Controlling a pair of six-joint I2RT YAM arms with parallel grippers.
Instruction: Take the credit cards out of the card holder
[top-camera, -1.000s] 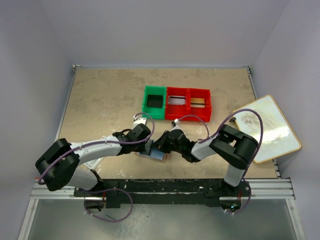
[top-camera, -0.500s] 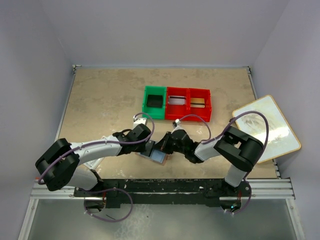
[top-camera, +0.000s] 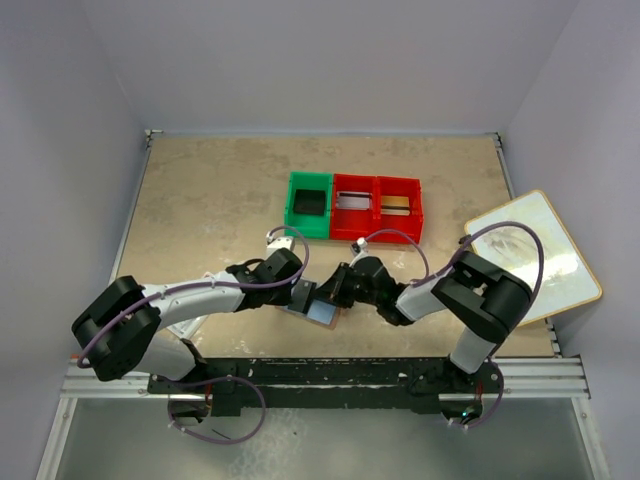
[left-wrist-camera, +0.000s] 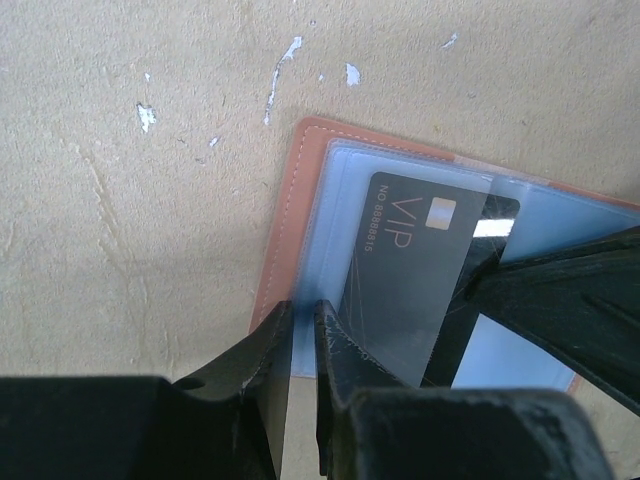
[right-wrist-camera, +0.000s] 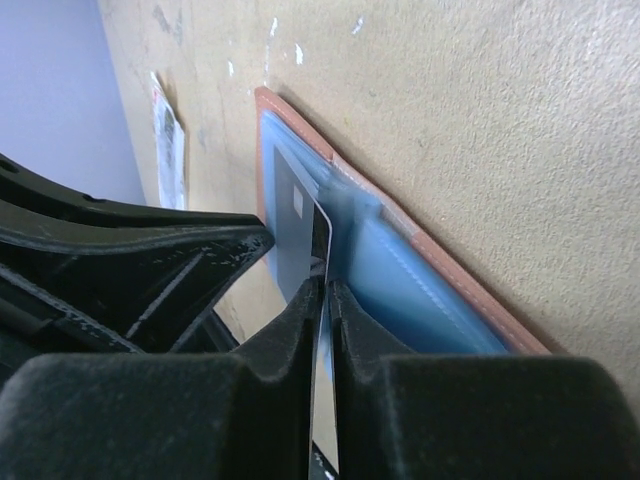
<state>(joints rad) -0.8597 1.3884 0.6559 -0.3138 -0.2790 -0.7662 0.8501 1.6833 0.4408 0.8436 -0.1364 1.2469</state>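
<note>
The card holder (top-camera: 320, 314) lies open on the table near the front edge, with a reddish-brown rim (left-wrist-camera: 285, 230) and blue-grey lining (right-wrist-camera: 440, 290). A dark grey "VIP" credit card (left-wrist-camera: 410, 270) sticks partway out of its pocket. My left gripper (top-camera: 303, 296) is shut on the holder's near left edge, the lining pinched between its fingers (left-wrist-camera: 302, 312). My right gripper (top-camera: 335, 292) is shut on the card's edge (right-wrist-camera: 326, 285). The card also shows in the right wrist view (right-wrist-camera: 295, 220). The right fingers (left-wrist-camera: 560, 300) cover part of the holder.
A green bin (top-camera: 309, 205) and two red bins (top-camera: 352, 208) (top-camera: 398, 208) stand mid-table behind the grippers. A white board with a wooden rim (top-camera: 530, 255) lies at the right edge. A white packet with a red mark (right-wrist-camera: 168, 140) lies left of the holder.
My right gripper has moved a little to the right and back with the card. More of the open holder shows between the grippers. The left gripper has stayed put.
</note>
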